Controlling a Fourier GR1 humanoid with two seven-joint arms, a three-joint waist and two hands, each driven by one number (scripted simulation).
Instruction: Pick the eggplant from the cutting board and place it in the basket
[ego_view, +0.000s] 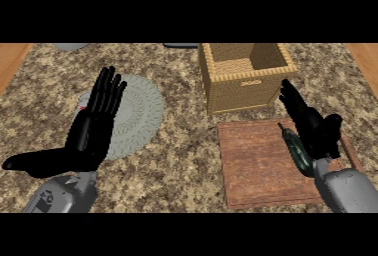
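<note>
Eggplant (298, 150): dark green, long and thin, lying on the right part of the cutting board (262, 165), only its right edge covered by the right hand (316, 129). Right hand sits over and just right of it, fingers straight and pointing far toward the basket, thumb out to the right — not closed on it yet. Looks like the grasp step, pre-closure.

Basket (247, 75) is just beyond the board's far edge, open top. Next move, as I read it: curl around the eggplant, lift, carry far and slightly left over the rim.

Left hand (92, 127) resting at left, fingers straight, over a pale round placemat (140, 117).
</note>
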